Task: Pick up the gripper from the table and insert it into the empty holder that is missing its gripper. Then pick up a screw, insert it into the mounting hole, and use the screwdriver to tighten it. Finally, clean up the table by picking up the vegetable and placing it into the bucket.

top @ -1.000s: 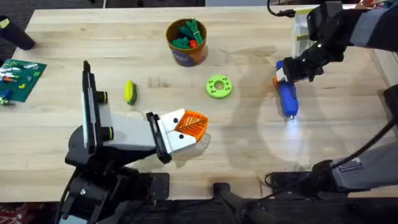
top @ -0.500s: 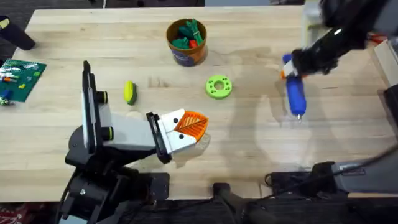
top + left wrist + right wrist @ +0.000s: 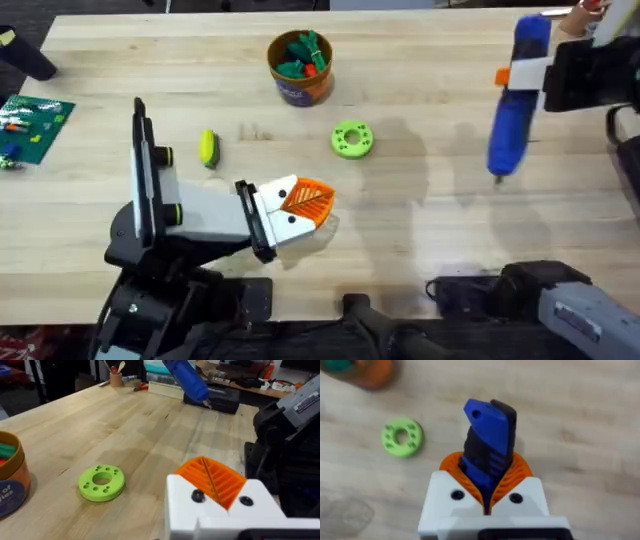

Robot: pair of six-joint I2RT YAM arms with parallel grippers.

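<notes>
Worktop (image 3: pixel 420 240): carries everything but the tool. Left arm rests low near its base, its white wedge head, the holder (image 3: pixel 285 215), lying left of the green ring disc (image 3: pixel 351 139), apparently parked to await the driver; its two orange fingers are closed. Right hand (image 3: pixel 487 491), raised right of the disc, pinches the screwdriver (image 3: pixel 512 95), tip angled down, off the worktop. Vegetable (image 3: pixel 208 147) lies left of the disc, uncollected

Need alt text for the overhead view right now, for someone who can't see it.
The right gripper holds the blue screwdriver lifted above the table's right side, tip down. The left gripper rests low near the front; a green ring disc, the vegetable and the bucket lie beyond it.
</notes>
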